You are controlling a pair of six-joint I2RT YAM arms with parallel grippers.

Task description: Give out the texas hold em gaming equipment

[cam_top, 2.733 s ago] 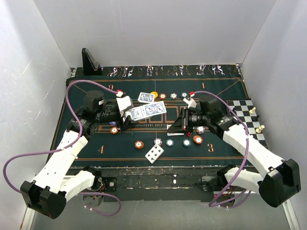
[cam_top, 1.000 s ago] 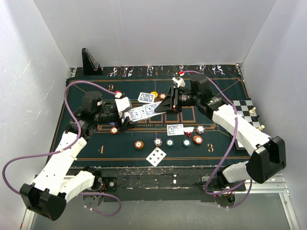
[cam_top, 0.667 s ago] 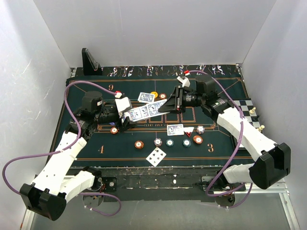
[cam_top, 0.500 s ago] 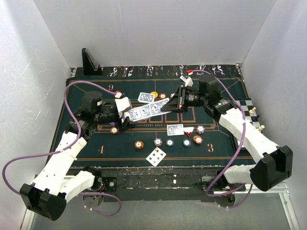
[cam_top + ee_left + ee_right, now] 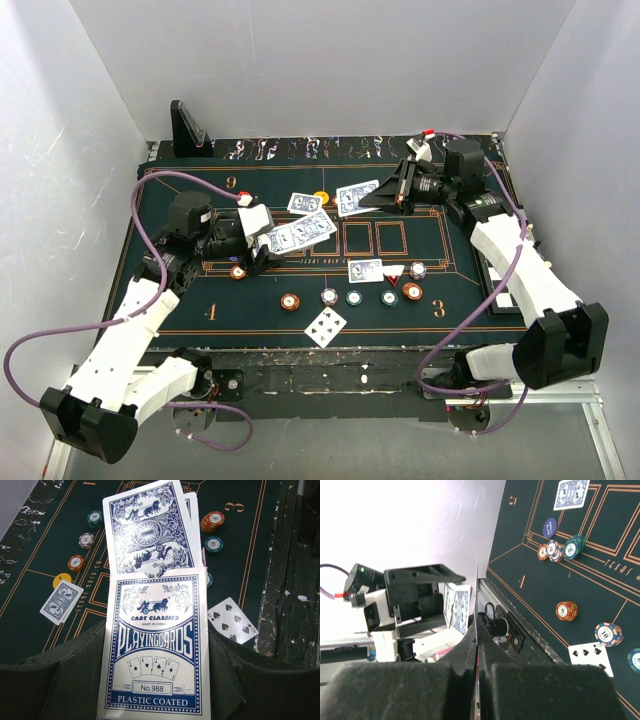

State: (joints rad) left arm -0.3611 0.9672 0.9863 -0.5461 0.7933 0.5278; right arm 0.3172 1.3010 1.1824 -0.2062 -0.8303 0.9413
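Observation:
My left gripper (image 5: pixel 262 243) is shut on a blue-and-white playing-card box (image 5: pixel 155 640), held above the left half of the green mat. Blue-backed cards (image 5: pixel 147 530) stick out of the box's far end. Over the far right of the mat, my right gripper (image 5: pixel 388 194) is shut on a single blue-backed card (image 5: pixel 356 197); the right wrist view shows it edge-on (image 5: pixel 476 600). On the mat lie at least three face-down cards (image 5: pixel 305 203) (image 5: pixel 365 270) and a face-up six of spades (image 5: pixel 323 325). Several poker chips (image 5: pixel 354 297) sit in a row along the near side, and a yellow chip (image 5: pixel 321 197) lies farther back.
A black wedge-shaped stand (image 5: pixel 188 128) stands at the far left corner. White walls close in the mat (image 5: pixel 200 300) on three sides. My right arm covers most of the chessboard at the right edge. An orange chip stack (image 5: pixel 212 521) lies near mark 3.
My right gripper shut on a card sticking out of the deck, drew it out and carried it toward the far right. The left arm held the box still.

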